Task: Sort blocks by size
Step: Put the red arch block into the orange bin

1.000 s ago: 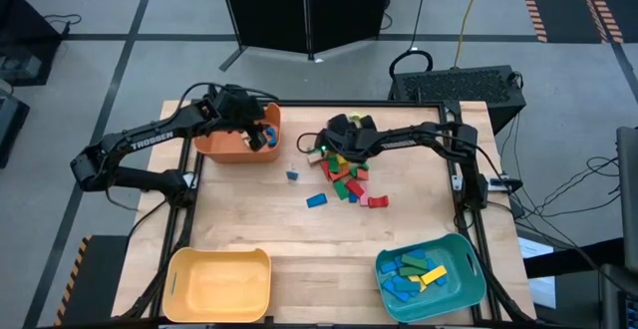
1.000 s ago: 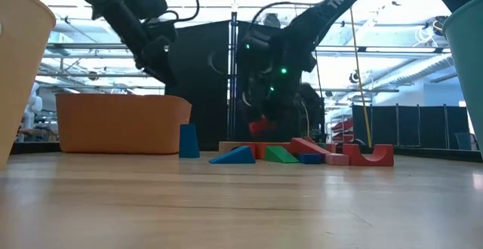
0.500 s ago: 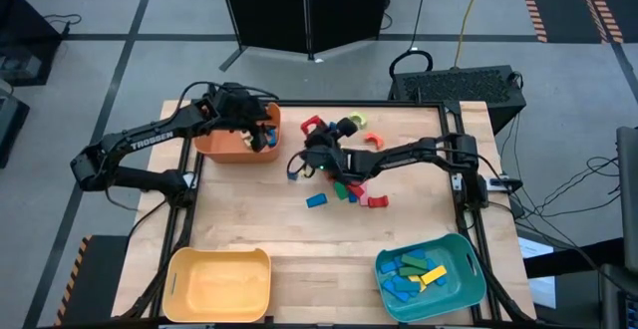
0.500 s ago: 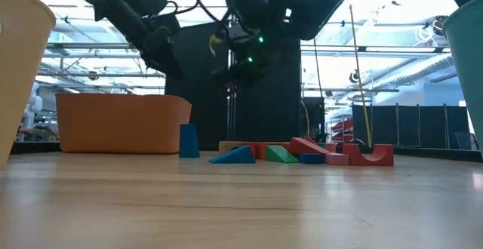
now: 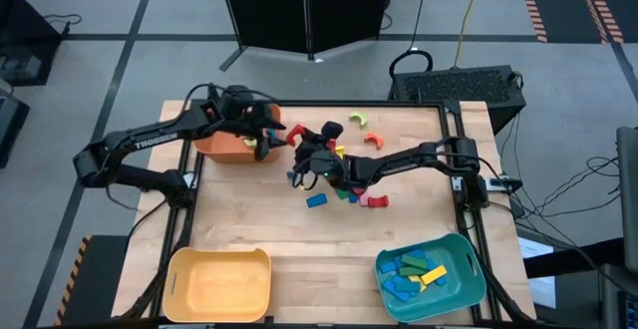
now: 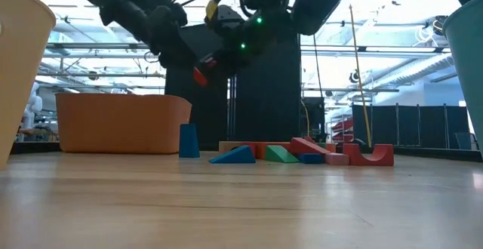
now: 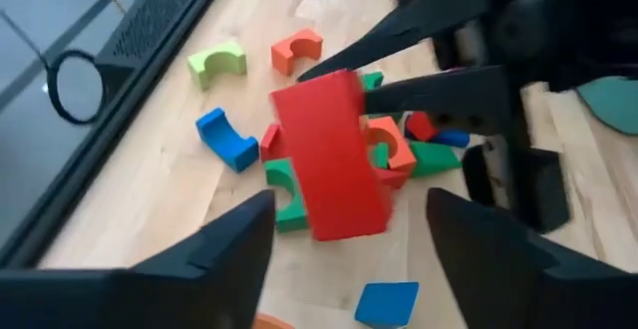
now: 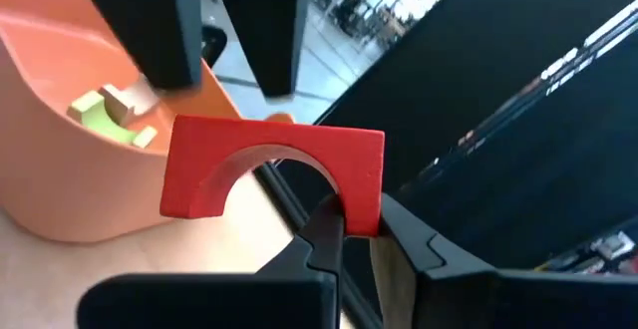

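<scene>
A red arch block (image 5: 296,133) hangs in the air just right of the orange bin (image 5: 221,148), with my right gripper (image 5: 303,144) shut on it. My left gripper (image 5: 271,135) is at the bin's right wall and points at the block. It is open, and in the left wrist view its fingers (image 7: 239,239) stand on either side of the red block (image 7: 334,160) with gaps between. The other blocks (image 5: 349,184) lie in a loose pile at mid-table. A green arch (image 5: 356,121) and an orange arch (image 5: 374,142) rest apart, nearer the far edge. My right gripper pinches one leg of the arch (image 8: 361,201) between its two fingertips. The fingers come nearly level from the table's right. The arch stands out beyond the fingertips and is lifted clear of the table and the bin.
The orange bin (image 8: 60,179) holds a few green and pale blocks. A yellow bin (image 5: 181,269) stands at the near left. A teal bin (image 5: 471,267) with blue, green and yellow blocks stands at the near right. A blue block (image 5: 316,200) lies near the pile.
My right gripper has risen from the pile with the red arch. It has carried the arch toward the table's left, up to the orange bin, rolling its wrist on the way. My left gripper, which was over the bin, has turned toward the arch.
</scene>
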Motion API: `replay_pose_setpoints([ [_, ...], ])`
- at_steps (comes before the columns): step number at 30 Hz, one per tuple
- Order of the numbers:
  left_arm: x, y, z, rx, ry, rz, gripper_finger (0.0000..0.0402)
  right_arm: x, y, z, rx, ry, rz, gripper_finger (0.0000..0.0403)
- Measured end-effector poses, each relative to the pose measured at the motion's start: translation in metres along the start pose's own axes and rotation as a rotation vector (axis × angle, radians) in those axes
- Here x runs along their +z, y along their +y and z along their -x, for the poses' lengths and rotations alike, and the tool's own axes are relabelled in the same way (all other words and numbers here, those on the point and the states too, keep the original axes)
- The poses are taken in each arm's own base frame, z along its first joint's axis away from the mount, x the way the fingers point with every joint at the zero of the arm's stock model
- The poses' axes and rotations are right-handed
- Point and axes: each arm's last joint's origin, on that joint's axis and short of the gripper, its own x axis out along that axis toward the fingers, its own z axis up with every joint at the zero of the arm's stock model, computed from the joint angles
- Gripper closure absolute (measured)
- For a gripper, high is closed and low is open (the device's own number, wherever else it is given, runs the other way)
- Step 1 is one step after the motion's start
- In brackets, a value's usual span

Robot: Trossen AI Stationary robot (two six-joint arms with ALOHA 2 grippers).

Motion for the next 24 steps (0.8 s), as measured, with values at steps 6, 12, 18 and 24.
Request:
replay_pose_setpoints([
  [6,-0.004,0.003,-0.009,-0.005,0.029,0.044,0.0064,0.001,0.0,0.0,-0.003,-0.01,0.048,0.0381],
  [12,-0.006,0.008,-0.019,-0.006,0.036,0.081,0.0045,0.004,-0.001,0.0,0.016,-0.039,0.046,0.0381],
  [18,-0.009,0.011,-0.026,-0.009,0.051,0.089,0.0055,0.007,-0.001,0.002,0.022,-0.067,0.06,0.0381],
  [24,-0.008,0.011,-0.026,-0.016,0.04,0.086,0.0123,0.007,-0.001,0.002,0.017,-0.067,0.064,0.0381],
])
